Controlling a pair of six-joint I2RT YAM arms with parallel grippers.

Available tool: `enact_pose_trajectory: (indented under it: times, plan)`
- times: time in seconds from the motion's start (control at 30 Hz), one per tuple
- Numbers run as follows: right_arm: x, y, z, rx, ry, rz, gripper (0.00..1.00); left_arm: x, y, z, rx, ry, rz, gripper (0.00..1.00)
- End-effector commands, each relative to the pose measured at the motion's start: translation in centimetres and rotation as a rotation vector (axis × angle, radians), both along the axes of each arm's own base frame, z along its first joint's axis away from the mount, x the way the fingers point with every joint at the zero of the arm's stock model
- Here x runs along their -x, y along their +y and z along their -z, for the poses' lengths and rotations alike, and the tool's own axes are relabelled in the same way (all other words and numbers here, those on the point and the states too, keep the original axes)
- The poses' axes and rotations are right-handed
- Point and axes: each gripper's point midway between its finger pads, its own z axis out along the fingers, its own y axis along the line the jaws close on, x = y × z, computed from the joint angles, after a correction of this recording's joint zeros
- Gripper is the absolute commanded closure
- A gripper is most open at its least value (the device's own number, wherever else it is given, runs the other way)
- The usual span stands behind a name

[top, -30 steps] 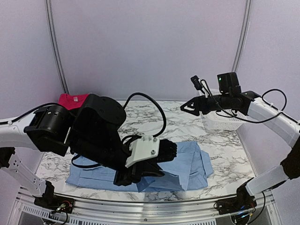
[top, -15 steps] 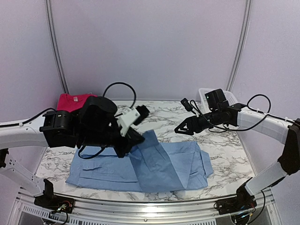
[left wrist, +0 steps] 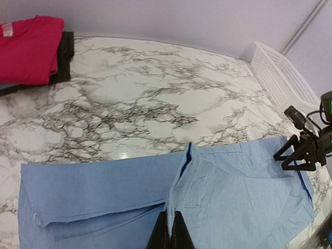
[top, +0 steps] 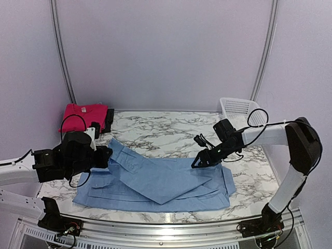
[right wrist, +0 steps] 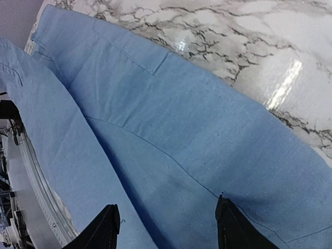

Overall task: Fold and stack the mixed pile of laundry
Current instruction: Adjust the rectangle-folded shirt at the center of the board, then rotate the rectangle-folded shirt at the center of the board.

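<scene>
Pale lilac walls (top: 166,52) enclose a marble-patterned desk (top: 171,129). Its near half is mostly covered by the light blue shirt (top: 171,184), which lies flat with one layer drawn diagonally across its body toward the left. The left arm (top: 57,161) reaches low along the left side, and the right arm (top: 270,134) stretches in from the right down to the shirt's right part. A white slatted basket (top: 236,108) stands at the far right corner. At the far left corner the folded pink-red T-shirt (top: 83,115) rests on a dark garment (top: 108,118). A pale tag (left wrist: 6,30) at the T-shirt's edge is too small to read. The left gripper (top: 106,155) is pinched tight on the raised edge of the blue shirt, and its wrist view shows the cloth caught between its fingers. The right gripper (right wrist: 168,223) has its jaws apart, one finger on each side of a patch of blue cloth. A second earlier the left arm loomed over the middle of the shirt. It has since swung back left, carrying the layer with it, while the right arm has dropped from beside the basket to the cloth, its jaws narrowing.
</scene>
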Motion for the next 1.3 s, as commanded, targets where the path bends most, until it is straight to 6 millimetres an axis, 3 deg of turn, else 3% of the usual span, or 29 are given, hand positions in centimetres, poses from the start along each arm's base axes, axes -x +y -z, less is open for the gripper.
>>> enact_pose_trajectory:
  times: [0.0, 0.1, 0.17, 0.4, 0.43, 0.5, 0.53, 0.6, 0.73, 0.83, 0.97, 1.13, 1.27]
  plan:
    - [-0.8, -1.0, 2.2, 0.066, 0.009, 0.047, 0.42, -0.3, 3.7, 1.2, 0.132, 0.009, -0.196, 1.0]
    - [-1.0, -1.6, 3.2, 0.105, 0.023, 0.069, 0.43, 0.1, 5.6, 3.3, 0.13, 0.035, -0.269, 1.0]
    - [-1.5, -1.8, 2.9, 0.11, 0.01, 0.082, 0.43, 0.3, 7.1, 4.7, 0.117, 0.047, -0.325, 1.0]
    - [-3.5, -0.9, -2.8, 0.052, -0.117, 0.084, 0.43, 0.7, 9.9, 8.3, 0.071, 0.1, -0.415, 1.0]
    - [-3.7, -0.6, -3.8, 0.036, -0.135, 0.08, 0.43, 0.7, 10.0, 8.6, 0.052, 0.112, -0.417, 0.94]
    - [-4.1, -0.4, -5.9, 0.017, -0.168, 0.082, 0.42, 0.6, 10.1, 8.8, 0.017, 0.138, -0.417, 0.69]
    - [-3.9, -0.4, -6.8, 0.016, -0.171, 0.076, 0.42, 0.5, 10.1, 8.7, -0.01, 0.152, -0.412, 0.65]
    - [-3.7, -0.6, -8.6, 0.018, -0.196, 0.072, 0.42, 0.2, 10.1, 7.7, -0.07, 0.157, -0.396, 0.52]
    - [-2.3, -0.7, -10.6, 0.007, -0.206, 0.062, 0.41, -0.7, 9.1, 4.4, -0.129, 0.137, -0.327, 0.05]
    - [-0.5, 0.7, -10.0, -0.015, -0.165, 0.039, 0.41, -1.3, 5.5, 3.1, -0.155, 0.153, -0.154, 0.01]
    - [1.5, 3.6, -8.3, -0.042, -0.108, 0.003, 0.42, -2.2, 2.3, 4.0, -0.21, 0.197, -0.021, 0.01]
    - [2.8, 5.6, -3.5, 0.0, -0.012, -0.001, 0.43, -4.2, 1.3, 2.6, -0.17, 0.146, -0.074, 0.01]
    - [3.7, 4.3, 1.9, 0.109, 0.071, 0.005, 0.46, -5.0, 2.3, 2.2, -0.117, 0.154, -0.147, 0.01]
